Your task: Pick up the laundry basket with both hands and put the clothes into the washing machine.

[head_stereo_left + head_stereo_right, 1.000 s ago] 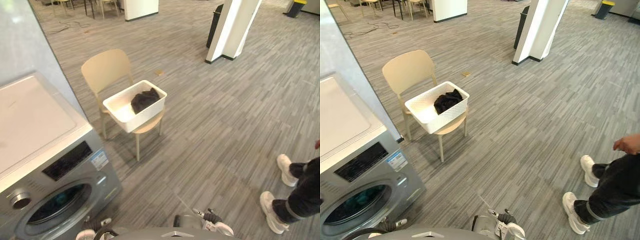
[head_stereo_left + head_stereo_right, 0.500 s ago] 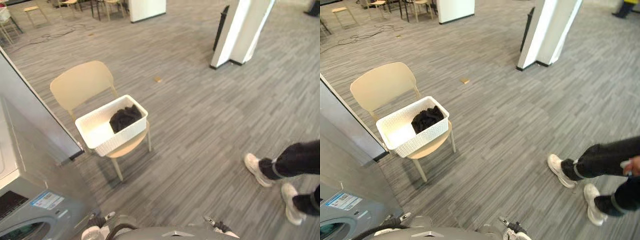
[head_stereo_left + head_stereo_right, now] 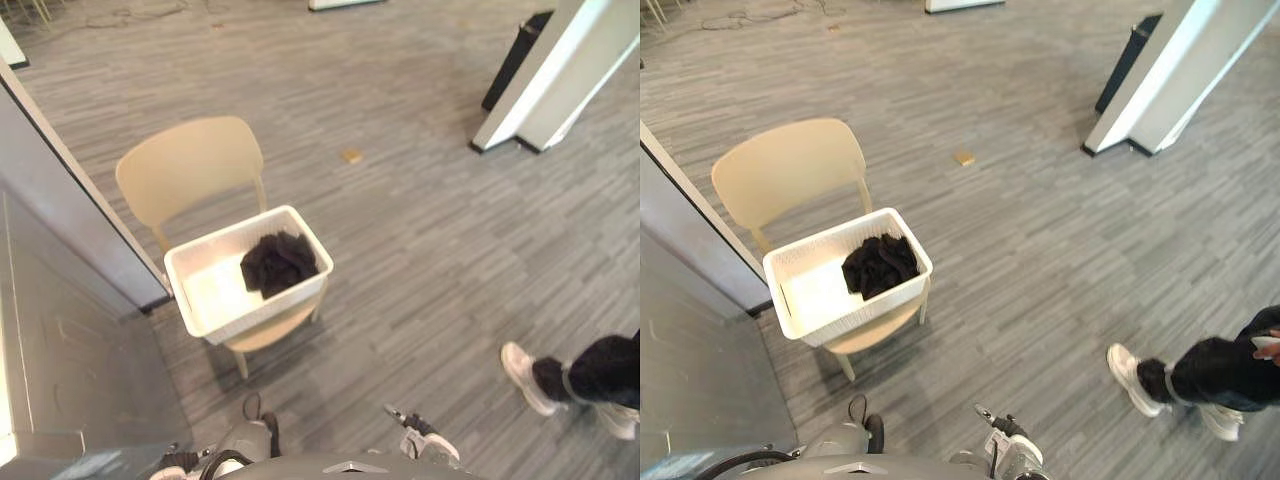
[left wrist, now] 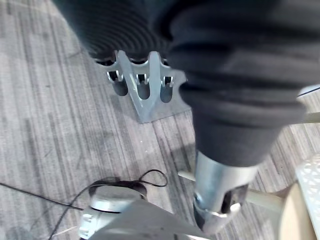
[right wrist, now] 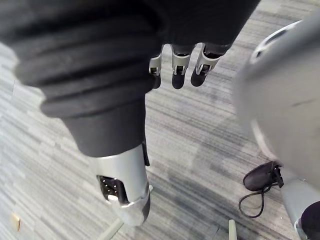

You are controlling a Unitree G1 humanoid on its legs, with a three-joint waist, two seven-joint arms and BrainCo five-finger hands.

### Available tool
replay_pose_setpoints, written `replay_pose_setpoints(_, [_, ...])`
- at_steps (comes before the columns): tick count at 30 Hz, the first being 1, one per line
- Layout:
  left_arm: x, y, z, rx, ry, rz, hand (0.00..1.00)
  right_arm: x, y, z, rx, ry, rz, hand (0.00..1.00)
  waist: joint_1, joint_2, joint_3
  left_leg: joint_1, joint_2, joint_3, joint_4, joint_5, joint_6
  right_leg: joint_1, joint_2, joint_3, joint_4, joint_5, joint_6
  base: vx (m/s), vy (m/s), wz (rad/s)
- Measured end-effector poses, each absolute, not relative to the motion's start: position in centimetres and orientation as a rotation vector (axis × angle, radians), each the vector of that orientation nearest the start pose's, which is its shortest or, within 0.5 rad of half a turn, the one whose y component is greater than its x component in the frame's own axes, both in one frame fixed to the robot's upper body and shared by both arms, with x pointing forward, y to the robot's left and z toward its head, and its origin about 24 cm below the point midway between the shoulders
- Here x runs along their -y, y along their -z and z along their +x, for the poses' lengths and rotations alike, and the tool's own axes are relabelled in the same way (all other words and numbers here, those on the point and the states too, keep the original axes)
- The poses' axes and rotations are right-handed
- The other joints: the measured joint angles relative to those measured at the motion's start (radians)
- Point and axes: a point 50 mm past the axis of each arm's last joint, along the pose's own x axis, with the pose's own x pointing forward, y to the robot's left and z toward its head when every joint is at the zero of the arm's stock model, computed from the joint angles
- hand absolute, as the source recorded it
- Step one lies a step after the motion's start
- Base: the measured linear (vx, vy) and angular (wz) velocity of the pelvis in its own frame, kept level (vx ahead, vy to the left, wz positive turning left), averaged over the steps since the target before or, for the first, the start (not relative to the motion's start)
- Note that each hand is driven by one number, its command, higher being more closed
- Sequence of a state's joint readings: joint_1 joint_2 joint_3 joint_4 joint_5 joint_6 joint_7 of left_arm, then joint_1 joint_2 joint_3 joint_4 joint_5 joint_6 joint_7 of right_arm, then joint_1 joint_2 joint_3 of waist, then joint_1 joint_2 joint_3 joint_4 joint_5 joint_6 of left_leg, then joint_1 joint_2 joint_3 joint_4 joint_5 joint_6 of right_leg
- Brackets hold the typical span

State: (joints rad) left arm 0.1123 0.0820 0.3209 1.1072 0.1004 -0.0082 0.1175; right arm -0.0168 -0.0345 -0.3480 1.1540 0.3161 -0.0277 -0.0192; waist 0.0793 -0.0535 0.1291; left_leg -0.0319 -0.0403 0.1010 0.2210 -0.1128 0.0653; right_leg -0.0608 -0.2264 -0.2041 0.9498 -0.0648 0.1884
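left of centre, 1 white laundry basket [image 3: 262, 312] sits on the seat of 1 beige chair [image 3: 190, 165], w/ the chair back on the far side. inside it, 1 heap of dark clothes [image 3: 278, 262] lies bunched toward the basket's right end; the left part of the basket's bottom is bare white. washing machine [image 3: 70, 370] stands at near left, its grey side panel showing, near the chair but not touching it. 1 light partition [image 3: 60, 190] w/ a dark edge runs past it on the far left.

left hand [image 4: 144, 85] hangs low over the grey plank floor [image 3: 400, 230], fingers loose and pointing down, thumb apart, nothing in its grasp. right hand [image 5: 175, 62] is the same: fingers relaxed, empty, above the floor. neither touches the basket.

near right: 1 person's legs [image 3: 600, 368] in dark trousers w/ 2 white shoes [image 3: 1130, 372]. far right: 1 white pillar [image 3: 560, 70] w/ 1 black bin [image 3: 515, 60] just to its left. 1 small tan scrap [image 3: 351, 155] lies on the floor btwn chair and pillar.
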Motion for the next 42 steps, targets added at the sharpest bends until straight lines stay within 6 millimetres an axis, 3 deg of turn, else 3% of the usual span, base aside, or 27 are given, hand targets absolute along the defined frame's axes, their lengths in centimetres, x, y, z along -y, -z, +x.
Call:
replay_pose_setpoints(2, [-22.5,16.3,7.1,-1.169,-0.405,0.053,0.0,20.4,16.3,10.3,-1.046,0.514,0.414,0.0,-0.006,0.0,0.002,0.068,-0.014,-0.066,-0.04,0.0,0.0,-0.065,-0.015,-0.003,0.105,-0.044,-0.013,0.3,-0.013,0.96])
replay_pose_setpoints(4, [-22.3,16.2,7.5,-1.157,-0.385,0.067,0.0,20.4,16.4,9.5,-1.059,0.524,0.422,0.0,-0.009,0.002,0.003,0.113,-0.017,-0.122,-0.068,0.0,-0.001,-0.088,-0.033,-0.005,0.033,-0.11,-0.033,0.2,-0.075,0.95])
replay_pose_setpoints(6, [-22.2,16.0,8.4,-1.135,-0.376,0.07,0.0,20.9,16.5,8.8,-1.052,0.564,0.441,0.0,-0.03,0.003,0.003,0.119,-0.016,-0.226,-0.067,-0.009,-0.019,-0.099,-0.047,0.038,-0.194,-0.141,-0.044,0.15,-0.164,1.22])
replay_pose_setpoints(8, [-22.1,15.9,9.1,-1.117,-0.372,0.067,0.0,21.0,16.5,8.5,-1.054,0.588,0.456,0.0,-0.027,0.004,0.002,0.118,-0.009,-0.278,-0.062,-0.02,-0.037,-0.095,-0.036,0.126,-0.372,-0.126,-0.065,0.12,-0.238,1.02])
replay_pose_setpoints(9, [-22.0,15.9,9.1,-1.118,-0.372,0.066,0.0,21.0,16.6,8.3,-1.057,0.596,0.461,0.0,-0.03,0.009,-0.001,0.099,0.009,-0.331,-0.043,-0.043,-0.067,-0.076,-0.001,0.239,-0.522,-0.099,-0.087,0.1,-0.339,1.01])
replay_pose_setpoints(10, [-22.0,15.9,9.0,-1.117,-0.373,0.067,0.0,21.0,16.6,8.1,-1.06,0.597,0.462,0.0,-0.03,0.009,-0.002,0.091,0.015,-0.353,-0.031,-0.058,-0.081,-0.068,0.011,0.263,-0.561,-0.076,-0.085,0.1,-0.48,1.13])
replay_pose_setpoints(11, [-22.3,15.9,8.9,-1.113,-0.378,0.074,0.0,20.7,16.8,7.6,-1.076,0.6,0.468,0.0,-0.027,-0.009,-0.011,0.081,0.02,-0.39,-0.009,-0.084,-0.108,-0.055,0.014,0.269,-0.604,0.005,-0.053,0.08,-0.521,0.92])
replay_pose_setpoints(12, [-22.7,15.9,8.2,-1.125,-0.398,0.071,0.0,20.2,17.0,6.9,-1.097,0.6,0.478,0.0,-0.021,-0.028,-0.031,0.079,0.032,-0.415,-0.004,-0.104,-0.137,-0.027,0.002,0.216,-0.627,-0.04,-0.007,0.12,-0.559,0.79])
replay_pose_setpoints(13, [-22.6,16.0,7.8,-1.135,-0.407,0.059,0.0,20.1,17.0,7.0,-1.096,0.601,0.483,0.0,-0.018,-0.025,-0.041,0.076,0.056,-0.425,0.006,-0.112,-0.158,-0.012,0.017,0.189,-0.646,-0.061,-0.007,0.13,-0.542,0.67])
replay_pose_setpoints(14, [-22.1,16.4,6.8,-1.162,-0.416,0.035,0.0,20.9,16.8,7.0,-1.086,0.609,0.464,0.0,-0.026,0.011,-0.051,0.06,0.106,-0.432,0.005,-0.107,-0.178,-0.004,0.061,0.135,-0.653,-0.07,-0.034,0.13,-0.457,0.68])
replay_pose_setpoints(16, [-21.2,16.7,6.4,-1.186,-0.41,0.012,0.0,22.0,16.7,6.8,-1.078,0.642,0.454,0.0,-0.04,0.055,-0.059,0.051,0.168,-0.455,-0.022,-0.071,-0.23,0.034,0.111,0.048,-0.663,-0.083,-0.062,0.15,-0.445,1.03])
replay_pose_setpoints(18, [-21.3,16.7,6.1,-1.195,-0.424,-0.002,0.0,22.2,16.6,6.8,-1.081,0.636,0.442,0.0,-0.038,0.054,-0.06,0.036,0.198,-0.478,-0.036,-0.029,-0.25,0.064,0.138,-0.02,-0.688,-0.087,-0.086,0.06,-0.317,1.02])
replay_pose_setpoints(21, [-21.9,16.6,5.9,-1.197,-0.434,0.012,0.0,22.0,16.4,8.0,-1.052,0.62,0.444,0.0,-0.028,0.033,-0.056,-0.025,0.208,-0.458,-0.043,0.05,-0.24,0.066,0.147,-0.104,-0.714,-0.09,-0.116,-0.04,-0.206,0.75])
replay_pose_setpoints(23, [-22.0,16.6,5.9,-1.193,-0.441,0.014,0.0,22.3,15.8,9.5,-0.987,0.607,0.432,0.0,-0.029,0.024,-0.049,-0.038,0.211,-0.359,-0.06,0.093,-0.223,0.067,0.135,-0.134,-0.719,-0.087,-0.124,-0.09,-0.113,0.48])
replay_pose_setpoints(25, [-22.0,16.6,5.4,-1.204,-0.441,0.02,0.0,23.2,13.9,12.6,-0.832,0.602,0.397,0.0,-0.033,0.021,-0.043,-0.037,0.218,-0.233,-0.081,0.117,-0.214,0.064,0.129,-0.139,-0.72,-0.081,-0.124,-0.1,-0.027,0.21])
replay_pose_setpoints(26, [-21.9,16.7,5.1,-1.212,-0.433,0.03,0.0,24.0,11.1,15.6,-0.659,0.586,0.353,0.0,-0.037,0.029,-0.047,-0.033,0.223,-0.191,-0.107,0.125,-0.221,0.056,0.131,-0.135,-0.729,-0.07,-0.121,-0.11,0.032,0.03])
replay_pose_setpoints(28, [-21.8,16.7,5.1,-1.213,-0.425,0.039,0.0,24.5,7.8,18.2,-0.474,0.569,0.319,0.0,-0.039,0.038,-0.051,-0.026,0.223,-0.171,-0.134,0.134,-0.22,0.057,0.13,-0.133,-0.749,-0.059,-0.117,-0.12,0.053,-0.04])
replay_pose_setpoints(30, [-21.8,16.6,5.5,-1.203,-0.417,0.06,0.0,24.9,2.3,21.1,-0.205,0.548,0.223,0.0,-0.037,0.036,-0.058,-0.021,0.215,-0.136,-0.195,0.159,-0.201,0.06,0.13,-0.122,-0.809,-0.014,-0.107,-0.12,0.063,-0.15])
replay_pose_setpoints(33, [-21.6,16.6,5.5,-1.206,-0.382,0.109,0.0,24.7,-2.2,22.3,-0.008,0.563,0.083,0.0,-0.033,0.039,-0.081,-0.016,0.199,-0.094,-0.274,0.189,-0.187,0.061,0.125,-0.11,-0.882,0.038,-0.093,-0.08,0.08,-0.1])
replay_pose_setpoints(35, [-21.6,16.6,5.9,-1.199,-0.364,0.134,0.0,24.3,-4.0,22.6,0.068,0.56,0.033,0.0,-0.033,0.041,-0.089,-0.014,0.191,-0.079,-0.297,0.201,-0.185,0.065,0.119,-0.11,-0.904,0.055,-0.086,-0.01,0.052,0.04])
replay_pose_setpoints(37, [-21.4,16.5,6.4,-1.188,-0.33,0.176,0.0,22.2,-6.4,23.4,0.168,0.484,-0.082,0.0,-0.031,0.05,-0.094,-0.013,0.178,-0.071,-0.305,0.211,-0.181,0.074,0.108,-0.108,-0.93,0.073,-0.076,0.01,0.056,-0.02])
replay_pose_setpoints(42, [-21.2,16.2,7.6,-1.152,-0.218,0.289,0.0,16.4,-8.5,26.4,0.272,0.16,-0.298,0.0,-0.023,0.053,-0.094,-0.005,0.165,-0.064,-0.305,0.214,-0.183,0.084,0.093,-0.108,-0.946,0.088,-0.069,0.05,0.026,-0.01])
